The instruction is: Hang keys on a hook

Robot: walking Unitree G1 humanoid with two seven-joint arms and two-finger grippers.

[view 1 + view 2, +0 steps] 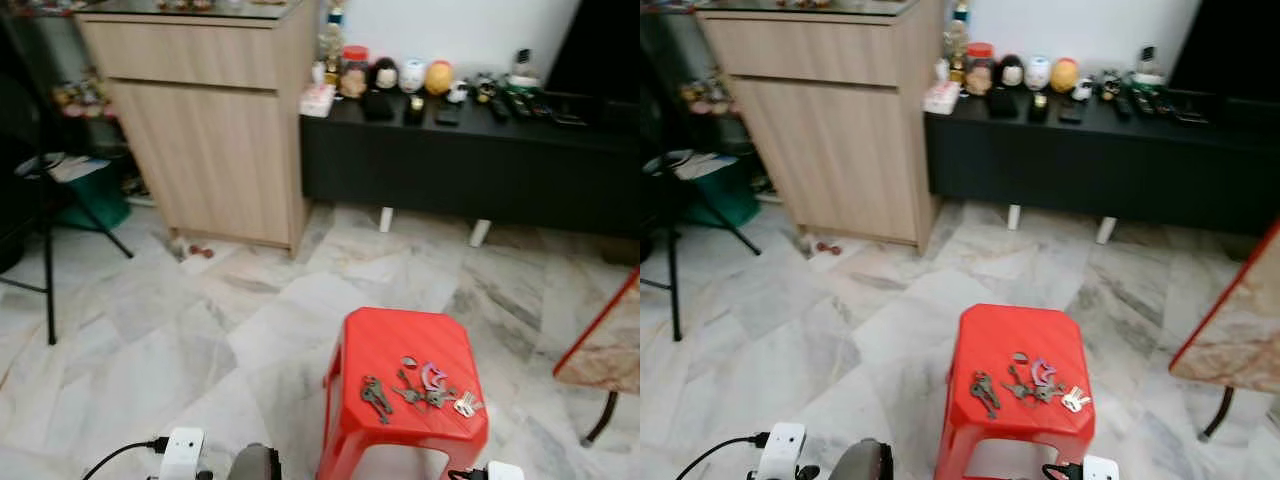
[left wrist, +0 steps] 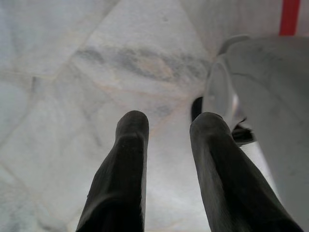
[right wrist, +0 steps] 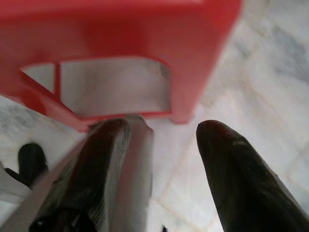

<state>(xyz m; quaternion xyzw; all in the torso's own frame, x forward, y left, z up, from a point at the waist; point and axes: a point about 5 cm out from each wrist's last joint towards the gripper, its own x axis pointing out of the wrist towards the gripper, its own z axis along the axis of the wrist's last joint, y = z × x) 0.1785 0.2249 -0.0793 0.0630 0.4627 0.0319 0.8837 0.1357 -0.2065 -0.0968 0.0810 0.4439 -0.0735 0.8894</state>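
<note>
the keys [image 1: 420, 390] lie in small bunches on the red stool [image 1: 385, 335], near the robot. the left gripper [image 2: 166, 128] and the right gripper [image 3: 161, 133] hang low with jaws spread, empty. i think the right one should rise over the stool and pinch one bunch by its ring.

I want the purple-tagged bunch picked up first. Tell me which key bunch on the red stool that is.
It is the middle bunch of keys on the red stool, carrying a purple curved tag. The dark bunch lies to its left, the pale silver keys to its right.
</note>
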